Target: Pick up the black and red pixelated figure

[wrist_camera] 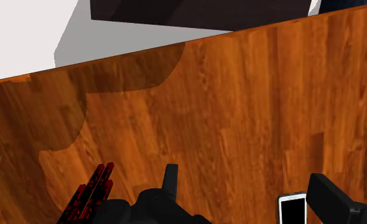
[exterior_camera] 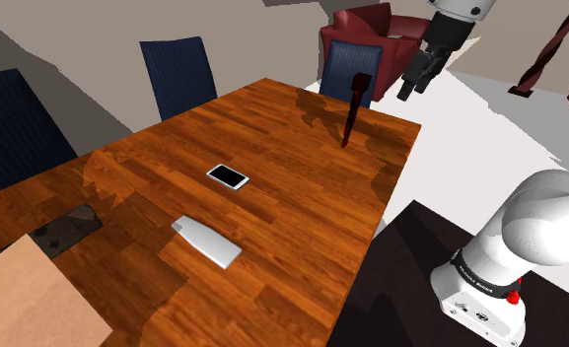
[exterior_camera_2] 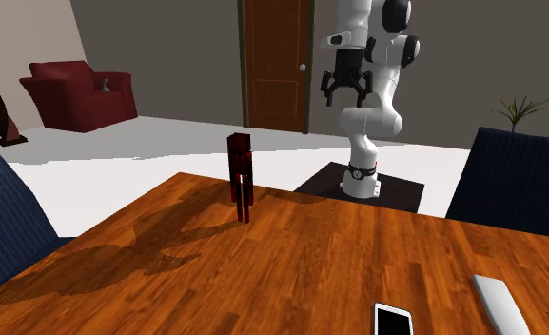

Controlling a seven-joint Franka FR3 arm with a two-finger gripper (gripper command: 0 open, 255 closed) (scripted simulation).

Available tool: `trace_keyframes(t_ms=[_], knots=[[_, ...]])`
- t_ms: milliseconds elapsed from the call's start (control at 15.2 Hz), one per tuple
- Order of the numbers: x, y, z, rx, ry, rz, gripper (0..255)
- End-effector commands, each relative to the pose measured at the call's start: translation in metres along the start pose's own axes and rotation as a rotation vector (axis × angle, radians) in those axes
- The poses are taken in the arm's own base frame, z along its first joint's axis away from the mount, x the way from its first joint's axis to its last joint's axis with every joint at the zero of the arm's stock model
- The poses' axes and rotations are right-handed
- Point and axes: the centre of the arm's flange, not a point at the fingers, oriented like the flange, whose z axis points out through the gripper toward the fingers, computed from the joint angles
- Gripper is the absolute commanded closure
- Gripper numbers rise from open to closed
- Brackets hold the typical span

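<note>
The black and red pixelated figure (exterior_camera: 352, 108) stands upright on the wooden table (exterior_camera: 292, 207) near its far corner. In the second exterior view the figure (exterior_camera_2: 241, 176) is tall and thin, close to the table's edge. My gripper (exterior_camera: 408, 94) hangs open in the air, well above the table and off to the shoulder view's right of the figure. In the second exterior view the gripper (exterior_camera_2: 347, 97) is behind and above the figure. In the wrist view the open gripper (wrist_camera: 245, 191) holds nothing, and the figure (wrist_camera: 90, 194) lies outside one finger (wrist_camera: 170, 181).
A white-framed phone (exterior_camera: 228, 176) and a flat grey object (exterior_camera: 206, 242) lie mid-table. A cardboard sheet (exterior_camera: 31, 296) and a dark item (exterior_camera: 60, 232) sit at the near left end. Blue chairs (exterior_camera: 178, 74) line the table. A red armchair (exterior_camera_2: 77, 93) stands beyond.
</note>
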Motion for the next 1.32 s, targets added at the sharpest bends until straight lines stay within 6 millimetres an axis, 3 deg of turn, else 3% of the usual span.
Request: trace_keyframes(t_ms=[0, 1254], knots=[[0.0, 0.0, 0.0, 0.0, 0.0, 0.0, 0], [0.202, 0.154, 0.055, -0.028, -0.099, 0.009, 0]])
